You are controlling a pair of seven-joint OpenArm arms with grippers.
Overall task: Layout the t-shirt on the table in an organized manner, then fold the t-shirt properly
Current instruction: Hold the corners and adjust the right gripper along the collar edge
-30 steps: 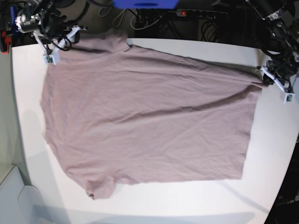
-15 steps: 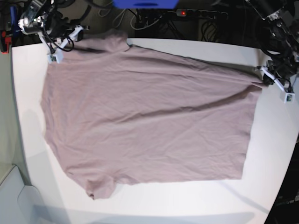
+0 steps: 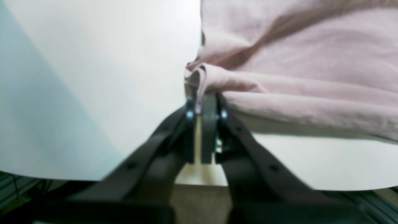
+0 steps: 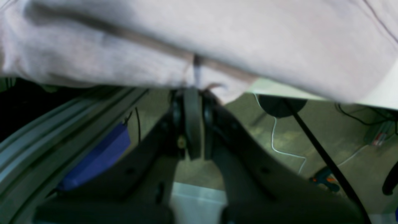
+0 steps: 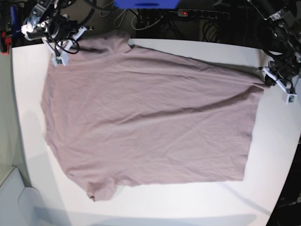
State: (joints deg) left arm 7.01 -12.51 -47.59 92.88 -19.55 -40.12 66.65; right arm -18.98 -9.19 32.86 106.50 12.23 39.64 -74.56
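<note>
The mauve-brown t-shirt [image 5: 150, 117] lies spread flat on the white table [image 5: 273, 155], with its hem toward the right and its sleeves toward the left. My left gripper [image 5: 266, 79] is at the far right hem corner. In the left wrist view it [image 3: 202, 99] is shut on a pinched fold of the t-shirt [image 3: 295, 77]. My right gripper [image 5: 70, 42] is at the far left corner of the shirt, by the upper sleeve. The right wrist view shows it [image 4: 193, 88] shut on the edge of the t-shirt [image 4: 217, 37], where the cloth overhangs the table's edge.
A blue object [image 5: 146, 4], a power strip [image 5: 197, 13] and cables lie beyond the table's far edge. A pale grey shape [image 5: 14, 197] sits off the near left corner. Bare table runs along the near edge and the right side.
My right arm has moved a little to the right onto the shirt's far left corner and its gripper has shut on the cloth. The left arm and the shirt have not moved.
</note>
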